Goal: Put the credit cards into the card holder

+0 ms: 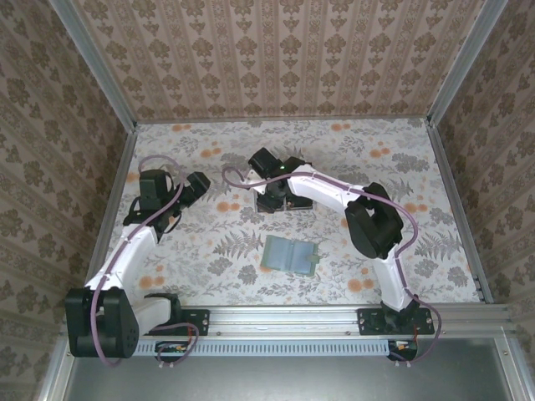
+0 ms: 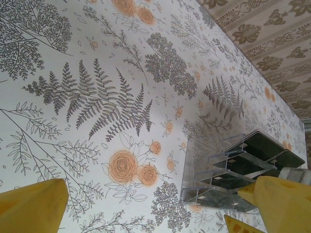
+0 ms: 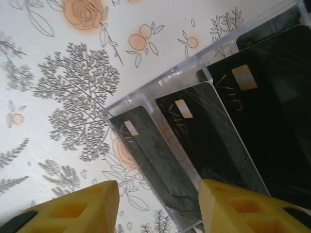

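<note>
Several black credit cards marked VIP stand in the steps of a clear tiered rack (image 3: 146, 94). My right gripper (image 3: 158, 187) is over the rack, its yellow fingers (image 3: 73, 211) open on either side of the front card (image 3: 146, 150); the left finger stands clear of it. The card behind it (image 3: 209, 136) lies partly under the right finger. The sage-green card holder (image 1: 290, 255) lies flat on the table, nearer the arm bases than the rack. My left gripper (image 2: 160, 184) hovers wide open over the tablecloth, holding nothing, left of the rack (image 2: 228, 170).
A floral tablecloth (image 1: 217, 251) covers the table, and patterned walls (image 1: 276, 58) close it in on three sides. The right arm (image 1: 372, 221) stretches over the table between its base and the rack. The left gripper (image 1: 199, 185) is at the left middle.
</note>
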Robot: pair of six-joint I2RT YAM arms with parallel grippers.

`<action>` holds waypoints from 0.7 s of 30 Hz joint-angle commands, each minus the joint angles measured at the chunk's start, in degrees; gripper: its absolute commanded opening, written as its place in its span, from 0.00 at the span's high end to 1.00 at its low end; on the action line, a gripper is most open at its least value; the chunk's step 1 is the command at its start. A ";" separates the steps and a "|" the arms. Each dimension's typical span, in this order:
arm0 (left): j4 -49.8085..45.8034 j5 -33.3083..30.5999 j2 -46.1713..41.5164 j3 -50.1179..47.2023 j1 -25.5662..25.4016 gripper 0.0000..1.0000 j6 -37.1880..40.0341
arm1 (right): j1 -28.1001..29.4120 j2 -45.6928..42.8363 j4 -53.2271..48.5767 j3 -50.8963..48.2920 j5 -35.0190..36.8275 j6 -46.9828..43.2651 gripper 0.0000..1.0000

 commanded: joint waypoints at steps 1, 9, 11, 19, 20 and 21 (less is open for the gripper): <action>0.49 1.18 -0.66 -0.52 0.33 0.00 1.39 | 0.57 1.95 -2.25 2.75 4.45 -2.18 0.53; 2.08 1.74 0.58 -1.02 0.38 0.00 0.55 | 1.83 4.84 -4.04 4.80 6.04 -4.01 0.55; 2.20 1.75 0.66 -1.03 0.43 0.00 0.50 | 2.19 5.41 -4.55 5.06 6.20 -4.45 0.55; 2.35 1.66 0.75 -0.77 0.42 0.00 0.54 | 2.94 5.50 -5.73 5.06 6.37 -5.05 0.64; 2.39 1.66 0.80 -0.79 0.38 0.00 0.57 | 2.93 5.30 -5.72 5.02 6.39 -5.09 0.65; 2.44 1.66 0.85 -0.86 0.36 0.00 0.59 | 2.93 5.19 -5.74 5.09 6.38 -5.18 0.67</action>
